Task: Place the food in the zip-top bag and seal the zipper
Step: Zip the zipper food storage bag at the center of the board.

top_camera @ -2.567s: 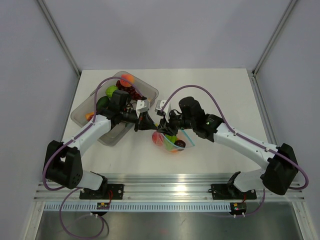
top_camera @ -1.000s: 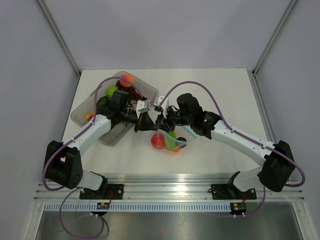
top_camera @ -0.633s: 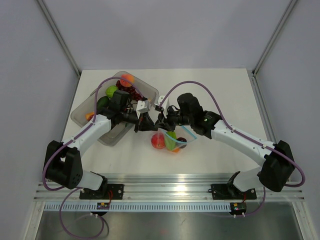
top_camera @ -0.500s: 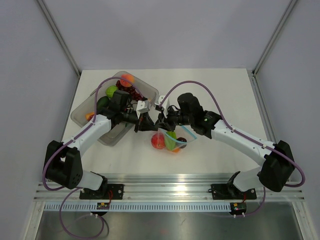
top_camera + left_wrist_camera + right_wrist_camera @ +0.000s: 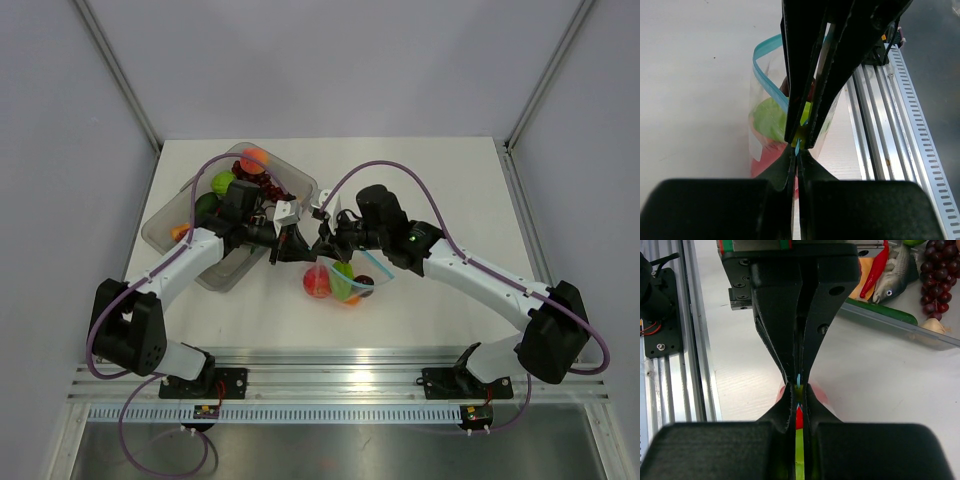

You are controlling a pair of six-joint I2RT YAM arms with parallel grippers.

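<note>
The zip-top bag [image 5: 340, 282] hangs at the table's middle, holding red [image 5: 316, 284], green [image 5: 341, 279] and dark food pieces. Its light-blue zipper [image 5: 766, 76] runs along the mouth edge. My left gripper [image 5: 300, 246] and right gripper [image 5: 318, 243] meet tip to tip at the bag's top left end. Both are shut on the zipper strip: in the left wrist view the left gripper [image 5: 797, 151] pinches the blue edge, and in the right wrist view the right gripper [image 5: 799, 390] does the same. The bag [image 5: 771, 120] bulges below with red and green food.
A clear rigid tub [image 5: 170, 228] stands at the back left with an orange piece [image 5: 252, 157], a green piece [image 5: 222, 182] and dark grapes [image 5: 262, 187]. In the right wrist view it holds a toy fish [image 5: 893, 279], a red chili and grapes [image 5: 938, 275]. The aluminium rail [image 5: 340, 380] runs along the near edge.
The right gripper has moved slightly and closed at the bag's top edge, and the bag hangs much as before. In the last half second hardly anything moved.
</note>
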